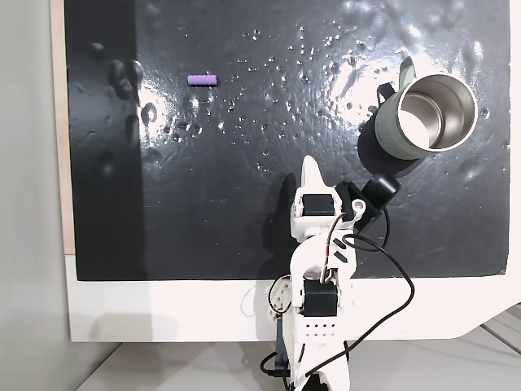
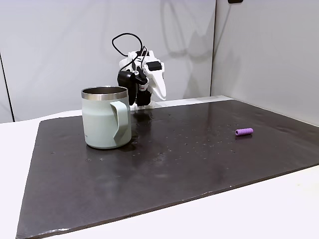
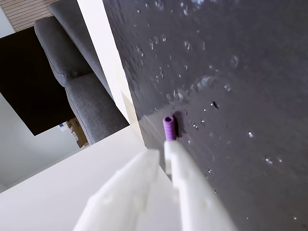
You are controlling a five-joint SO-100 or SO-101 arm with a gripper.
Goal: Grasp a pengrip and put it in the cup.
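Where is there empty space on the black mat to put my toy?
The widest bare stretch of the black mat lies between the pengrip and the cup. It is crowded beside the cup, where the gripper and arm sit.

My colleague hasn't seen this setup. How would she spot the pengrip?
Look at the black mat covering the table. Far from the grey-green cup, near the mat's opposite side, lies the pengrip: a tiny purple ribbed tube, lying alone, the only coloured thing there.
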